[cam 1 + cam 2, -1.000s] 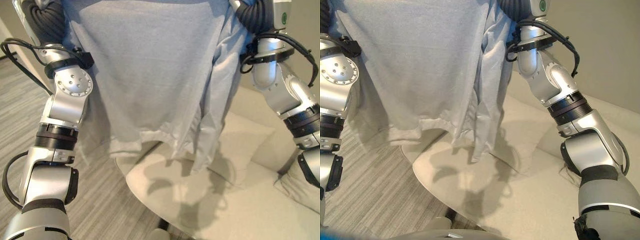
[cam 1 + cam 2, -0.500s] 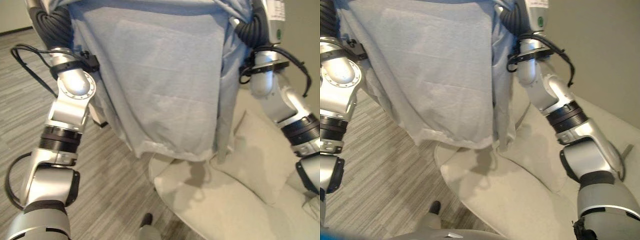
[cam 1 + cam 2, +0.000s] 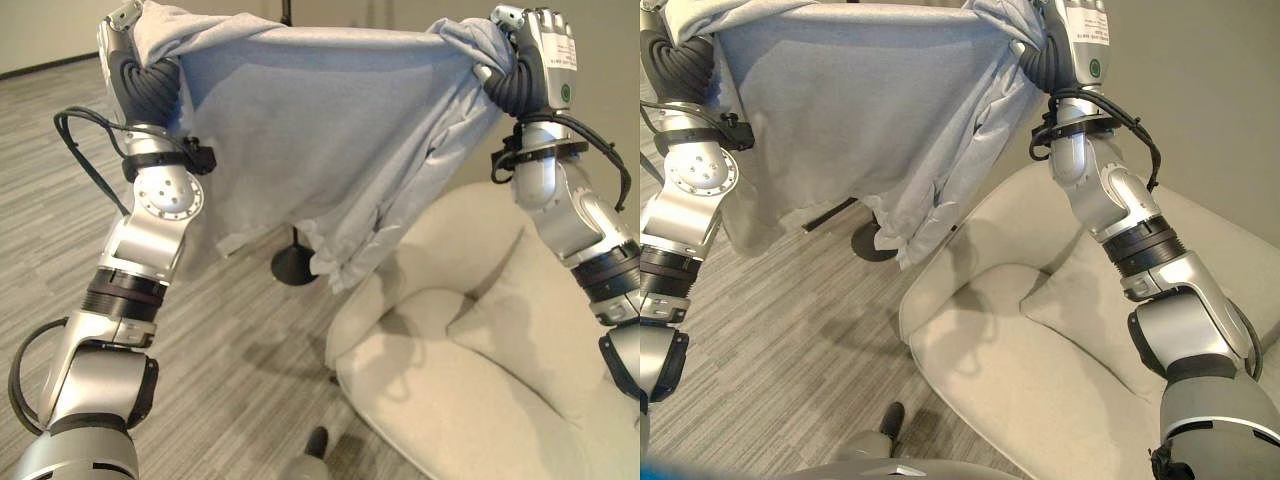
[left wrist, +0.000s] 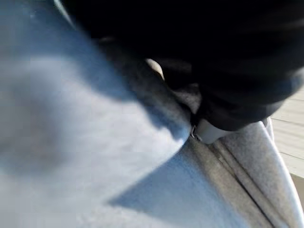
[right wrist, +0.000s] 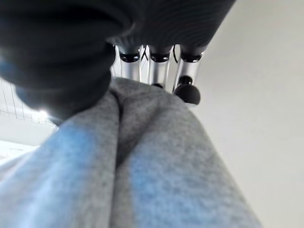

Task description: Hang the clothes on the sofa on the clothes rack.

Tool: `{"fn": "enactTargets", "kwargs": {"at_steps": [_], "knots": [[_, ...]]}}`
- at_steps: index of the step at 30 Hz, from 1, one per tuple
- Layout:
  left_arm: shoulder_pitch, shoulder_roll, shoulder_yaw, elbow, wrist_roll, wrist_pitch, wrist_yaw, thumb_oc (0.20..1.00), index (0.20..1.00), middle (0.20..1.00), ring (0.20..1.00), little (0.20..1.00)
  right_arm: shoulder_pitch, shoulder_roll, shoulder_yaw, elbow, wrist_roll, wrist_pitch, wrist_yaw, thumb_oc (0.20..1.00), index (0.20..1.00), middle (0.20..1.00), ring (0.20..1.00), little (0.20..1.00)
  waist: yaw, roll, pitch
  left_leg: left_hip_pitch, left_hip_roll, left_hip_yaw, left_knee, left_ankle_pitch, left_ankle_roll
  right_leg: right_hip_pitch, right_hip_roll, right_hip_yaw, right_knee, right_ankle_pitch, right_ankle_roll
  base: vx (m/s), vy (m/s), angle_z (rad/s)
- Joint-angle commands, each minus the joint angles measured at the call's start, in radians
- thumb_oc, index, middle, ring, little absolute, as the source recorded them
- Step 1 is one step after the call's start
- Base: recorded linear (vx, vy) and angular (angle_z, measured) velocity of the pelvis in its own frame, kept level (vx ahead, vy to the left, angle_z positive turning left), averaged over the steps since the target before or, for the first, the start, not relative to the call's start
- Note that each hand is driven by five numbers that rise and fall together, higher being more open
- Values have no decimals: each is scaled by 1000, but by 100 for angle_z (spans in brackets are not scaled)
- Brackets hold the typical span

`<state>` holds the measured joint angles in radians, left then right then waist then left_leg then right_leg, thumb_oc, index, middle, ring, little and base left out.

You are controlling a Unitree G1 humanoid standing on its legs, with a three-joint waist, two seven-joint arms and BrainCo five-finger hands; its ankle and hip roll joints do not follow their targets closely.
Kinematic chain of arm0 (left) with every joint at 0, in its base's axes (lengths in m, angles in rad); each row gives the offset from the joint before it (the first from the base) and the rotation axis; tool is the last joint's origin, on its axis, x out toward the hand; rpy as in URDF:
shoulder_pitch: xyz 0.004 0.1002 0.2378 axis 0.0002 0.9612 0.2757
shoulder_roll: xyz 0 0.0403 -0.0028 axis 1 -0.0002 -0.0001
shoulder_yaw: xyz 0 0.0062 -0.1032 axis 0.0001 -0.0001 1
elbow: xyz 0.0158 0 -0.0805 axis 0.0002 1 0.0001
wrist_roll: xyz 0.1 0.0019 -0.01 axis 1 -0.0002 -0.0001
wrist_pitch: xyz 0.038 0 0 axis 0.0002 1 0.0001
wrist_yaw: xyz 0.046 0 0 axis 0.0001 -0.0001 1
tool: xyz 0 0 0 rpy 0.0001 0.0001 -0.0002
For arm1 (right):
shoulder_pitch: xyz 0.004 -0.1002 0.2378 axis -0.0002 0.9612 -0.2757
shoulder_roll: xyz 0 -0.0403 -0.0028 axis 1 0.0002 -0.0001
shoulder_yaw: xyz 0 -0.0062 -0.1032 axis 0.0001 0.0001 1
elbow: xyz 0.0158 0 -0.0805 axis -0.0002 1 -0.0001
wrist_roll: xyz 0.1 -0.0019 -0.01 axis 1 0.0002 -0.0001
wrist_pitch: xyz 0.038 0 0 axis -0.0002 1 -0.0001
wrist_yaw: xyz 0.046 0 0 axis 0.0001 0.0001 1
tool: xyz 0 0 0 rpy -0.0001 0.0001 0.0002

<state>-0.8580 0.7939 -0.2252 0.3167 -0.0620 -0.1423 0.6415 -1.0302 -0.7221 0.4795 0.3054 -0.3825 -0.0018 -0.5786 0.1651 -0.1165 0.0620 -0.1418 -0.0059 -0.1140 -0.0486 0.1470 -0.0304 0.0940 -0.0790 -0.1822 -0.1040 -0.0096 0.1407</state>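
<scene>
A light grey T-shirt (image 3: 320, 130) hangs stretched between my two raised hands, its top edge taut and its hem (image 3: 340, 262) loose in the air above the floor. My left hand (image 3: 122, 20) is at the shirt's upper left corner with cloth bunched round it (image 4: 142, 156). At the upper right corner, my right hand (image 3: 545, 45) has its fingers (image 5: 156, 71) curled over a fold of the shirt (image 5: 156, 156). Behind the shirt stands the clothes rack, with its dark round base (image 3: 293, 265) on the floor and its pole (image 3: 288, 10) rising past the top edge.
A cream sofa (image 3: 470, 400) with a loose cushion (image 3: 530, 320) fills the lower right, beneath my right arm. Grey wood-plank floor (image 3: 230, 370) spreads out to the left. A plain wall (image 3: 1200, 100) rises behind the sofa.
Both arms have lowered the shirt slightly, and its hem is clear of the sofa. The view has shifted, and the rack's base now shows behind the shirt.
</scene>
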Motion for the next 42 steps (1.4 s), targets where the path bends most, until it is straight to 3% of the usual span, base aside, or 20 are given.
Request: {"fn": "enactTargets", "kwargs": {"at_steps": [1,5,10,13,15,18,21,22,24,25,26,29,31,32,33,35,36,37,38,42], "knots": [[-42,4,28,40,36,-11,2,200,200,200,200,200,9,-94,-59,3,35,7,-12,200,200,200,200,200,1,24,-70,46,-44,6,-6,-97,-14,-85,56,23,17,33,14,-29,-48,1],[-17,-14,32,23,45,-13,-13,200,200,200,200,200,37,-115,-74,-4,33,1,-2,200,200,200,200,200,-17,28,-55,4,-32,5,73,-123,-24,-71,41,-2,17,33,17,-29,12,17],[-18,-1,29,19,44,-19,-12,200,200,200,200,200,12,-137,-63,3,38,-6,-10,200,200,200,200,200,-18,21,-38,-46,51,-14,52,-88,-53,-83,16,6,17,35,25,-19,68,6],[-17,-1,29,19,44,-19,-12,200,200,200,200,200,12,-137,-63,3,38,-6,-11,200,200,200,200,200,-17,21,-38,-45,52,-14,49,-87,-54,-83,17,7,17,35,25,16,50,-2],[7,-3,43,25,40,-27,-5,200,200,200,200,200,28,-160,-82,6,36,-6,-31,200,200,200,200,200,-19,24,-23,-92,173,-59,-37,-53,-96,-72,-7,24,17,0,38,162,328,-3],[25,-9,50,27,40,-27,-2,200,200,200,200,200,59,-175,-109,-1,36,1,-41,200,200,200,200,200,-27,46,-19,-155,223,-63,-39,-49,-128,-36,-27,30,18,-36,47,208,382,-2],[22,-12,42,28,45,-26,-3,200,200,200,200,200,77,-179,-126,-8,29,7,-46,200,200,200,200,200,-21,55,-21,-178,222,-52,-39,-32,-139,-11,-43,30,18,-52,51,189,356,-10],[23,-18,38,19,43,-28,-10,200,200,200,200,200,91,-169,-134,-5,14,14,-43,200,200,200,200,200,-10,71,-37,-147,215,-79,-39,-26,-154,-1,-68,39,25,-54,62,243,484,-14],[19,-21,27,15,48,-27,-13,200,200,200,200,200,102,-172,-140,-2,2,20,-41,200,200,200,200,200,-5,73,-43,-136,205,-85,-39,-25,-155,-1,-93,36,33,-46,74,219,561,-30],[20,-19,22,11,61,-23,-25,200,200,200,200,200,133,-157,-170,-2,-9,32,-29,200,200,200,200,200,-10,63,-57,-111,174,-57,-32,-6,-146,-1,-150,35,47,0,101,239,583,-23],[21,-18,21,11,61,-22,-25,200,200,200,200,200,136,-156,-172,-3,-9,32,-28,200,200,200,200,200,-8,57,-59,-105,171,-52,-34,-15,-146,4,-154,37,44,-6,102,229,542,3],[5,3,4,26,67,-11,-25,200,200,200,200,200,161,-98,-184,0,-3,41,-38,200,200,200,200,200,-11,26,-78,-60,134,21,-32,-40,-116,-34,-224,30,65,81,121,123,405,-10],[7,17,6,21,82,-7,-28,200,200,200,200,200,159,-81,-187,-7,-4,47,-35,200,200,200,200,200,-16,22,-79,-39,117,61,-34,-48,-100,-61,-255,7,98,133,121,109,511,-45],[3,15,-1,2,94,-6,-35,200,200,200,200,200,170,-84,-203,-21,-7,46,-34,200,200,200,200,200,-26,16,-80,-31,75,64,-39,-60,-73,-75,-195,39,149,98,84,123,431,-13],[3,15,-1,2,95,-6,-35,200,200,200,200,200,170,-84,-203,-22,-7,46,-34,200,200,200,200,200,-26,16,-80,-31,75,64,-39,-60,-73,-76,-195,40,151,97,84,150,434,1],[3,12,-2,-1,99,-6,-40,200,200,200,200,200,161,-90,-200,-20,-5,40,-31,200,200,200,200,200,-24,12,-84,-23,48,70,-39,-64,-60,-81,-139,40,140,53,67,81,237,21],[17,11,9,-10,103,0,-43,200,200,200,200,200,152,-82,-189,-21,0,35,-25,200,200,200,200,200,-15,8,-76,-7,22,79,-39,-68,-42,-102,-71,16,129,23,46,49,189,19],[20,11,11,-12,103,1,-44,200,200,200,200,200,151,-82,-188,-21,0,35,-25,200,200,200,200,200,-15,9,-76,-5,23,79,-39,-70,-42,-101,-70,16,129,21,45,33,194,1],[40,9,25,-16,108,3,-48,200,200,200,200,200,151,-77,-183,-21,-1,31,-17,200,200,200,200,200,-10,5,-69,11,0,80,-39,-70,-35,-116,-18,3,116,11,33,14,67,0],[64,-5,45,-27,115,-1,-50,200,200,200,200,200,156,-84,-174,-13,-2,26,-9,200,200,200,200,200,-12,3,-50,36,-30,83,-39,-82,-26,-107,34,-1,59,13,27,11,83,-2]]}}
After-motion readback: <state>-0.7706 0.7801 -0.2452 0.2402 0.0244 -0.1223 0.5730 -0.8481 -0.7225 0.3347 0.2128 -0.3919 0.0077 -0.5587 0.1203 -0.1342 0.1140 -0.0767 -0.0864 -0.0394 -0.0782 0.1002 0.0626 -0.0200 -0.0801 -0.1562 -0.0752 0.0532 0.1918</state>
